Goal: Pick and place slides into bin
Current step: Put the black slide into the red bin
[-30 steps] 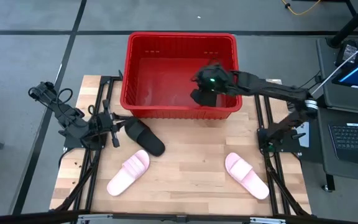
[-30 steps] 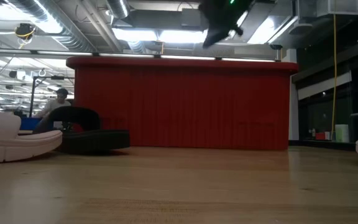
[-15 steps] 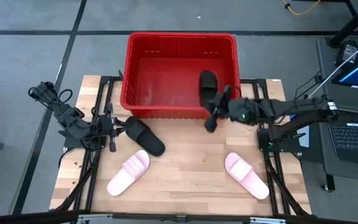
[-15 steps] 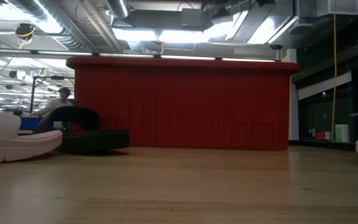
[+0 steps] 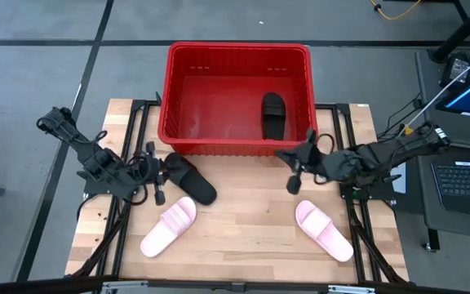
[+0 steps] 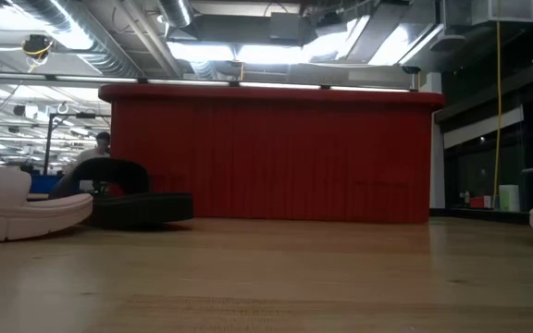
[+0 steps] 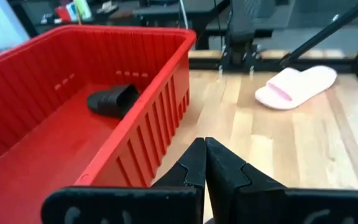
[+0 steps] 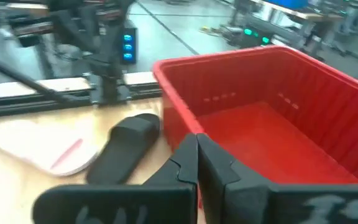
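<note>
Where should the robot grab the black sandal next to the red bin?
Probably by the wide arched strap of the black sandal, coming straight down from above. It lies flat, sole down, on the table, so the strap is its highest, easiest part to pinch.

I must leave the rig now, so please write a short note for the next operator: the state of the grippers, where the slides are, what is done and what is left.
Left gripper: shut, empty, beside the black slide on the table.
Right gripper: shut, empty, over the table in front of the bin.
Done: one black slide in the bin, near its right wall.
Left: the black slide on the table in front of the bin, the left pink slide, the right pink slide.
</note>
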